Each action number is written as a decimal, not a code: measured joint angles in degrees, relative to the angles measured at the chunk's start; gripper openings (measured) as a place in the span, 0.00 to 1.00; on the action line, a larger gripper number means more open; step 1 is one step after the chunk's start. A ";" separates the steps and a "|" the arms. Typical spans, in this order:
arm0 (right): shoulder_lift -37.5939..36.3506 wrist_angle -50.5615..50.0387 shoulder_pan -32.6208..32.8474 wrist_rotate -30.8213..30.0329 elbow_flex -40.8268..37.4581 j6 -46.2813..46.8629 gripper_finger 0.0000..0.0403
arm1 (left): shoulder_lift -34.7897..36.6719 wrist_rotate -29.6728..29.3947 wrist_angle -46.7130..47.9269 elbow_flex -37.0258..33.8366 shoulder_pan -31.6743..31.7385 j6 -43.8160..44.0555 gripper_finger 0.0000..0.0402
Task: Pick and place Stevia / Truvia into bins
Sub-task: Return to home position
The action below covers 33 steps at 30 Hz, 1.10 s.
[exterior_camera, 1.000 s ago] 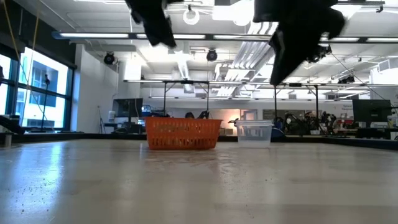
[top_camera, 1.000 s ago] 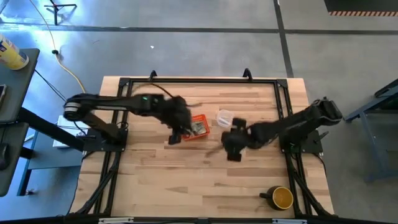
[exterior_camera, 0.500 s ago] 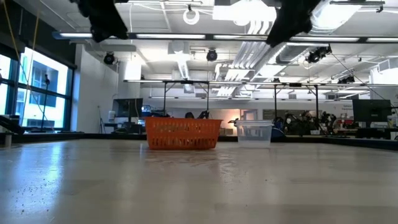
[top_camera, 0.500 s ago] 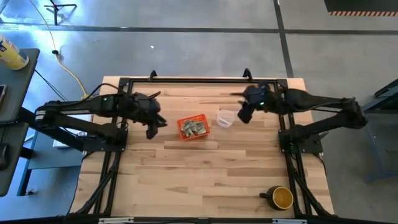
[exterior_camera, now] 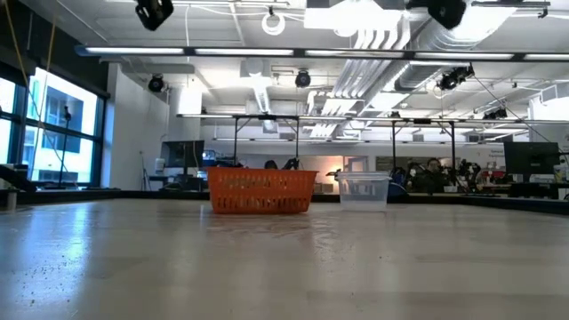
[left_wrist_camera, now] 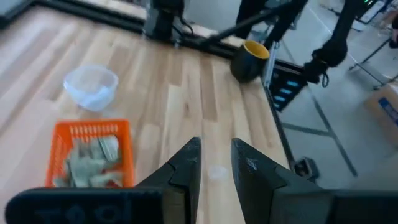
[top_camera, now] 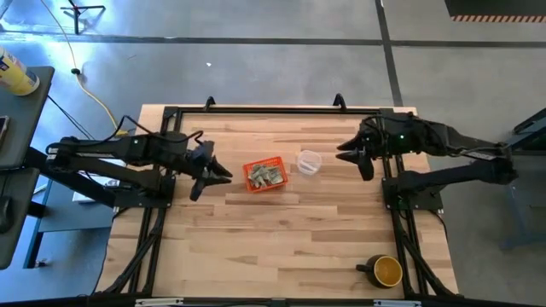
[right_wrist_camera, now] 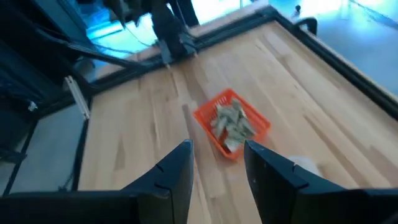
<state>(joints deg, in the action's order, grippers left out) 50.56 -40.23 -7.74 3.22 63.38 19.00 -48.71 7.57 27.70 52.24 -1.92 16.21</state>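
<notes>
The orange bin (top_camera: 265, 176) stands at the middle of the table, toward its far side, with pale green and white Stevia sachets (top_camera: 270, 175) lying heaped inside. The left wrist view shows the bin (left_wrist_camera: 93, 155) and sachets (left_wrist_camera: 87, 163), and the right wrist view shows the bin (right_wrist_camera: 231, 122). My left gripper (top_camera: 217, 177) hangs above the table left of the bin, open (left_wrist_camera: 216, 155) with nothing between its fingers. My right gripper (top_camera: 351, 155) hangs high to the right of the bin, beyond the clear cup, open (right_wrist_camera: 217, 158) and holding nothing.
A clear round cup (top_camera: 308, 161) stands just right of the bin. A dark mug (top_camera: 386, 270) sits near the table's front right corner. A black frame (top_camera: 273, 109) runs along the table's far and side edges. Bare wood lies in front of the bin.
Both arms have drawn back from the middle of the table. My left gripper has gone from over the bin toward the table's left edge and risen a little. My right gripper has risen and swung toward the right and far edges. The bin and cup have stayed put.
</notes>
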 joint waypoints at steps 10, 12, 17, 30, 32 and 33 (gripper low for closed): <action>-13.76 29.05 -0.08 11.82 -28.89 8.70 0.33 | 3.27 9.43 -29.88 -19.64 0.01 2.67 0.31; -16.70 34.02 -0.06 12.03 -33.24 9.82 0.33 | 5.18 9.14 -29.80 -21.80 0.16 3.61 0.31; -25.06 36.40 -0.64 9.18 -40.19 10.36 0.33 | 12.26 8.01 -29.86 -25.15 0.14 3.30 0.31; -39.96 37.48 -0.90 9.80 -50.37 6.49 0.33 | 31.07 1.29 -29.49 -34.42 0.02 -1.02 0.31; -41.29 38.44 -0.90 9.65 -52.03 6.48 0.33 | 32.99 1.31 -29.63 -35.69 0.02 -1.14 0.31; -41.83 39.25 -0.90 9.60 -52.84 6.47 0.33 | 33.85 1.29 -29.98 -36.37 0.02 -1.24 0.31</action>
<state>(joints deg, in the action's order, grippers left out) 8.74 -0.98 -8.64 12.82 10.54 25.48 -14.86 8.86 -2.28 15.87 -1.89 14.97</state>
